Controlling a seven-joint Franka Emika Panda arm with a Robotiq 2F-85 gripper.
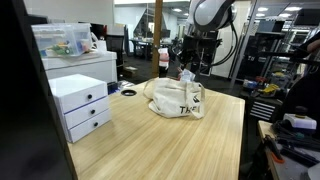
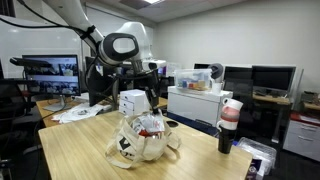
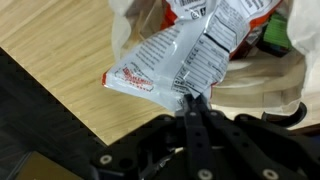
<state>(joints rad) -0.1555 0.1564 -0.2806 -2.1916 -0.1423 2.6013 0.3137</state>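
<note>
My end effector (image 3: 192, 100) is clamped on one edge of a white-and-red snack packet (image 3: 165, 65). The packet hangs at the mouth of the cream tote bag (image 3: 272, 95), and I judge it largely outside. In the bag are another red-and-white packet (image 3: 235, 22) and a green item (image 3: 277, 35). The bag sits on the desk (image 1: 150, 140).

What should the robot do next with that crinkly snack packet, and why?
Probably lift it straight up a little. The gripper is shut on the edge of the snack packet, which hangs right over the open cloth bag, close to other packets, so rising first should keep it from snagging.
</note>
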